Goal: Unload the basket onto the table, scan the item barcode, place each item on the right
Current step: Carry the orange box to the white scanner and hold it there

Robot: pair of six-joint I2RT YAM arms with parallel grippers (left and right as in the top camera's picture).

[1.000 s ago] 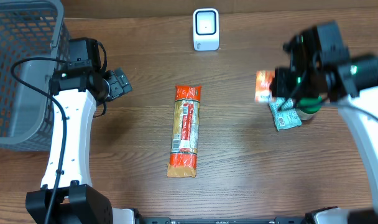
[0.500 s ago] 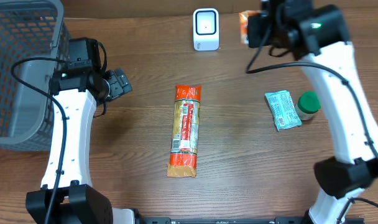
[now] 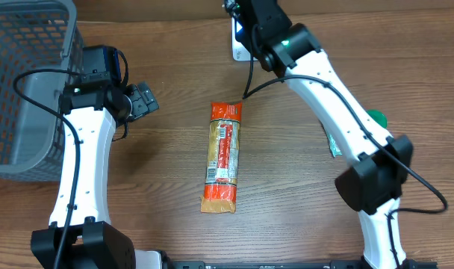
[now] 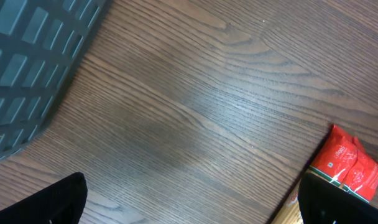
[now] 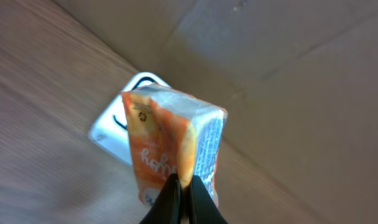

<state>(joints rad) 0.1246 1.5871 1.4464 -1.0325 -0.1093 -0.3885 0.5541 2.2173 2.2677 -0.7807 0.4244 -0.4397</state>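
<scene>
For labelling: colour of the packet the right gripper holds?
Orange packet, pale blue-white side; best in right wrist view.

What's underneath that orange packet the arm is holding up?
A white scanner sits below it. The orange packet covers most of it, leaving one side with two rounded corners visible.

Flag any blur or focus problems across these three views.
Overhead: sharp, evenly lit. Left wrist: table grain crisp, no glare. Right wrist: orange packet in the right end effector sharp; scanner and wood behind it blurred.

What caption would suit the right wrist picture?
Right gripper pinches a small orange-and-white packet over the white rounded scanner.
</scene>
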